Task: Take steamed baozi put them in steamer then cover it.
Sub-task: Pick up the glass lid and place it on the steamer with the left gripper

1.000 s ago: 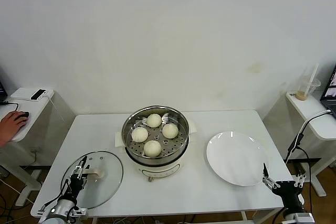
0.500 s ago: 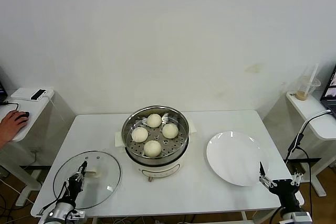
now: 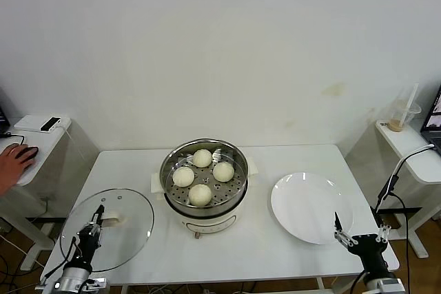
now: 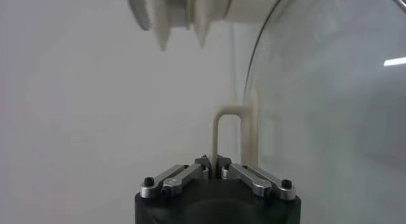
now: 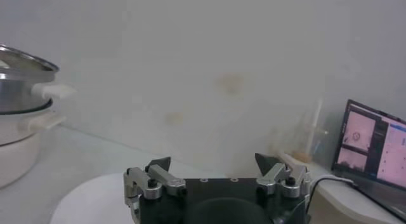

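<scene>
Several cream-white steamed baozi (image 3: pixel 200 194) sit on the perforated tray of the shiny steamer (image 3: pixel 167 170) at the table's middle. The cover (image 3: pixel 131 208), a clear glass lid, is at the front left corner, reaching past the table's left edge. My left gripper (image 3: pixel 94 224) is shut on the cover's cream-white handle (image 3: pixel 114 222). In the left wrist view the jaws (image 4: pixel 212 160) pinch the thin handle loop (image 4: pixel 228 127), with the glass (image 4: pixel 330 105) beside it. My right gripper (image 3: pixel 358 228) hangs open and empty at the front right corner, also seen as gripper (image 5: pixel 212 163).
A flat white plate (image 3: pixel 310 206) lies right of the steamer, just ahead of my right gripper. Side tables stand left and right of the table; a person's hand (image 3: pixel 14 160) rests on the left one, a cup (image 3: pixel 403 116) on the right one.
My left gripper has shut on the cover's handle, and the cover has shifted left toward the table's edge. The right gripper has drifted slightly left, still open.
</scene>
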You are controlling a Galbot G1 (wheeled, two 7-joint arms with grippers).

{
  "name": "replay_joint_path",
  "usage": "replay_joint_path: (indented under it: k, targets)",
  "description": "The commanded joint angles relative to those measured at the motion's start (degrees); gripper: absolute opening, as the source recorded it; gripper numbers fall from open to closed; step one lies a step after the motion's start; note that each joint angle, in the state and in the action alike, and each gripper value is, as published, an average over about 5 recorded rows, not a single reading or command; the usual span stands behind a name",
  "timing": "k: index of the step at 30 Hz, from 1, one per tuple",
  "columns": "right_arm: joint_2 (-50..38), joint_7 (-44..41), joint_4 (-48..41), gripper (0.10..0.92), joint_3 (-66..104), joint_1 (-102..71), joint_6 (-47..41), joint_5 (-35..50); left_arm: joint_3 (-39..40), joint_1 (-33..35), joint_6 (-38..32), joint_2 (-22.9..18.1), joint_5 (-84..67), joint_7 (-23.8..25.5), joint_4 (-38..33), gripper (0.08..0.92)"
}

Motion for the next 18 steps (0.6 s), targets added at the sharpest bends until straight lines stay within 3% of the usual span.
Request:
replay_joint_path:
  k: [1,10,18]
  targets:
    - [-0.56,-0.36,0.36,0.823,-1.24,-0.03,0.08,-0.55,-5.62,1.1,3.58,1.55,-2.16,4.73,-7.34,0.138]
    - [-0.73,-0.68,0.26,0.823,-1.58,0.05,0.01,-0.87,-8.78,-0.41,6.25,5.6,-6.15,10.91,-9.61,0.138]
    - [-0.35,-0.81,0.08,0.823,-1.75,0.05,-0.25,-1.68,-4.94,-1.06,9.93,8.92,-11.09,15.65,-17.13,0.138]
